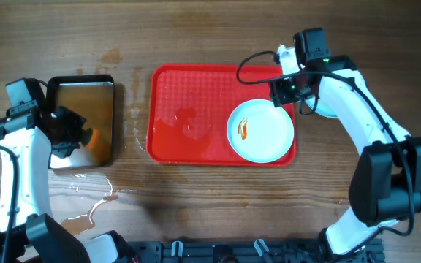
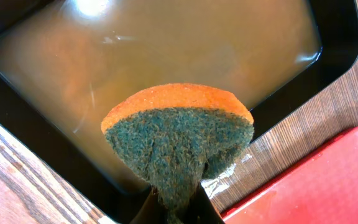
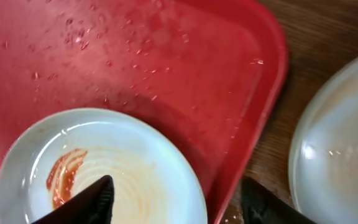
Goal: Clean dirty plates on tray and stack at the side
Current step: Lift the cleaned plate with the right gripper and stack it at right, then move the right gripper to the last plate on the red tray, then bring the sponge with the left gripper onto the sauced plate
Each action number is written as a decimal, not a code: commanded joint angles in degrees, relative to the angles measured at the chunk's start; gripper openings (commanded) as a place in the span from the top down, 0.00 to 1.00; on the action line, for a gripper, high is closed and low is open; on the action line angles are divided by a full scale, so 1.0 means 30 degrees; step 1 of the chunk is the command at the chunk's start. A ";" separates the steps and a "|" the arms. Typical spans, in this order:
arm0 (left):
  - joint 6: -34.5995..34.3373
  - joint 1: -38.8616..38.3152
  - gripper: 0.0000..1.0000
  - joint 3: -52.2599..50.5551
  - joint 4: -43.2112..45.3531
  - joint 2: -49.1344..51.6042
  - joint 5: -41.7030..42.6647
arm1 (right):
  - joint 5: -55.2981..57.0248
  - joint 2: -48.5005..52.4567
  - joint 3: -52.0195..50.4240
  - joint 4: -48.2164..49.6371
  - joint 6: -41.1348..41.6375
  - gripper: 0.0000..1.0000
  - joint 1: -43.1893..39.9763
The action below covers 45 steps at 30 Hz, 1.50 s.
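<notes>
One white plate [image 1: 262,131] with an orange-red smear lies at the right end of the red tray [image 1: 188,117]; it also shows in the right wrist view [image 3: 104,168]. A second white plate [image 3: 334,149] lies on the wood to the right of the tray, mostly hidden under the right arm in the overhead view [image 1: 326,109]. My right gripper [image 1: 283,89] is open and empty above the tray's far right corner, its fingers [image 3: 173,202] straddling the smeared plate's edge and the tray rim. My left gripper [image 1: 75,135] is shut on an orange and green sponge [image 2: 179,137] over the pan.
A black-rimmed metal pan [image 1: 101,91] holding murky brown water stands left of the tray; it also shows in the left wrist view [image 2: 166,50]. Water is spilled on the wood [image 1: 93,197] in front of the pan. The tray surface is wet with droplets.
</notes>
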 commanded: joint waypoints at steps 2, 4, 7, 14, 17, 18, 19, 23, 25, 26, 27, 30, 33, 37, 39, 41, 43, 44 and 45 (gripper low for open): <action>0.0379 0.0029 0.96 -0.0087 -0.0007 -0.0160 0.0284 | -0.1209 0.2098 -0.0386 -0.0058 -0.1275 0.33 -0.0051; 0.0379 0.0029 0.96 -0.0087 -0.0007 -0.0160 0.0284 | -0.1202 0.2514 -0.0386 -0.0605 -0.1290 0.34 -0.0051; 0.0379 0.0029 0.96 -0.0087 0.0066 -0.0160 0.0284 | -0.1202 0.2688 -0.0393 -0.1406 -0.1224 0.34 -0.0051; 0.0379 0.0029 0.96 -0.0087 0.0073 -0.0160 0.0284 | -0.3359 0.2688 -0.0561 -0.2280 0.0401 0.59 0.0029; 0.0379 0.0029 0.96 -0.0087 0.0058 -0.0160 0.0291 | -0.3359 0.2688 -0.0561 -0.2266 0.2302 0.67 0.0699; 0.0379 0.0029 0.96 -0.0087 0.0058 -0.0160 0.0299 | -0.3359 0.2688 -0.0561 -0.2193 0.2878 0.64 0.1005; 0.0379 0.0029 0.96 -0.0087 0.0058 -0.0160 0.0372 | -0.3351 0.2688 -0.0561 -0.1996 0.3985 0.60 0.1406; 0.0372 0.0029 0.96 -0.0087 0.0095 -0.0160 0.0648 | -0.3373 0.2688 -0.0561 -0.0138 0.8036 0.54 0.2761; 0.0379 0.0029 0.96 -0.0087 0.0102 -0.0160 0.0648 | -0.3432 0.2688 -0.0474 0.0554 0.8284 0.43 0.3424; 0.0379 0.0029 0.96 -0.0087 0.0102 -0.0160 0.0648 | -0.3315 0.2681 -0.0364 0.0561 0.8189 0.38 0.3665; 0.0386 0.0029 0.96 -0.0087 0.0080 -0.0160 0.0648 | -0.2696 0.2630 -0.0051 0.0277 0.8276 0.26 0.3818; 0.0386 0.0029 0.96 -0.0087 0.0066 -0.0160 0.0641 | -0.1246 0.2178 0.0707 -0.0809 0.9530 0.20 0.3577; 0.0386 0.0029 0.96 -0.0087 0.0073 -0.0160 0.0641 | -0.0896 0.1166 0.1049 -0.2586 0.9887 0.22 0.2994; 0.0379 0.0029 0.96 -0.0087 0.0080 -0.0160 0.0648 | -0.0896 0.1209 -0.0831 -0.2630 1.2036 0.39 0.3665; 0.0379 0.0029 0.96 -0.0087 0.0066 -0.0160 0.0648 | -0.0889 0.1217 -0.2186 -0.1435 1.3741 0.42 0.4116; 0.0379 0.0029 0.96 -0.0087 0.0036 -0.0160 0.0648 | -0.0896 0.1217 -0.3155 -0.0481 1.4695 0.47 0.4430; 0.0379 0.0029 0.96 -0.0087 0.0051 -0.0160 0.0663 | -0.0882 0.1217 -0.3781 0.0219 1.5169 0.51 0.4619; 0.0379 0.0029 0.96 -0.0087 0.0066 -0.0160 0.1107 | -0.0882 0.1217 -0.3869 0.0554 1.5147 0.64 0.4634; 0.0386 0.0022 0.96 -0.0087 0.0073 -0.0160 0.1668 | -0.0874 0.1217 -0.3883 0.0750 1.5132 0.72 0.4634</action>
